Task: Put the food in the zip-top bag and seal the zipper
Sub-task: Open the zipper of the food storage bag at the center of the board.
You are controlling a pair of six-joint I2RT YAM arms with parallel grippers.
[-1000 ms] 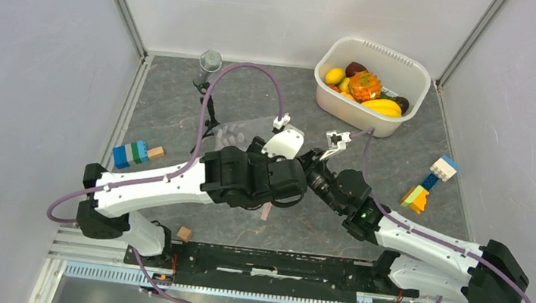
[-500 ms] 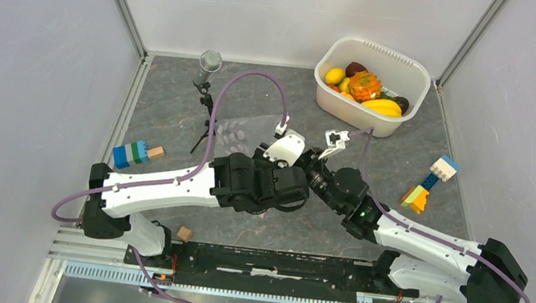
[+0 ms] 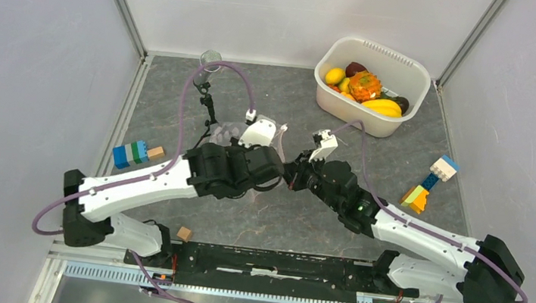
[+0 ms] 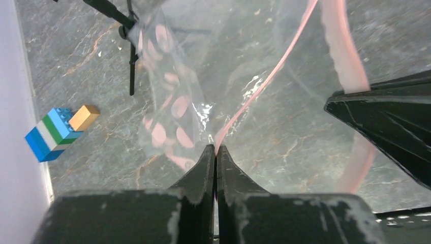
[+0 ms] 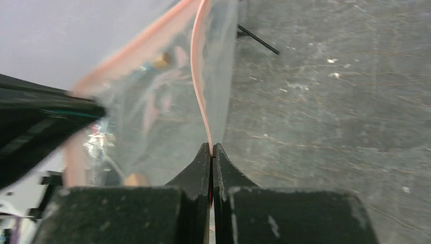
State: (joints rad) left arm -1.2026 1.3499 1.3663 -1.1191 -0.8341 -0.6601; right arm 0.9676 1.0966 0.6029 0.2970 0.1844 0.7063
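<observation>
Roughly in the middle of the table [image 3: 295, 223] the two arms meet, and the zip-top bag [image 4: 167, 107] is held between them. The left gripper [image 4: 214, 147] has its jaws pressed together on the zipper [image 4: 269, 76], with the thin pink strip coming out from between the tips. The right gripper [image 5: 211, 146] is clamped in the same way on the pink edge. In both wrist views the two pink strips curve apart from each other, so the mouth of the bag stands open. The dotted body of the bag reaches toward a small black tripod [image 3: 209, 110].

The food [image 3: 364, 86] lies in a white tub [image 3: 346, 108] at the far right corner, well apart from the bag. Bare table lies between the tub and the grippers, and also in front of the arms. Pale walls close the table on three sides. One block stack [image 3: 131, 153] sits near the left wall, another block stack [image 3: 429, 183] near the right wall, and a small wooden cube [image 3: 184, 233] near the front edge.

The bag is clear, soft and wrinkled, with round pale pink dots. The table looks like grey veined stone. The tub is smooth, with rounded corners.
</observation>
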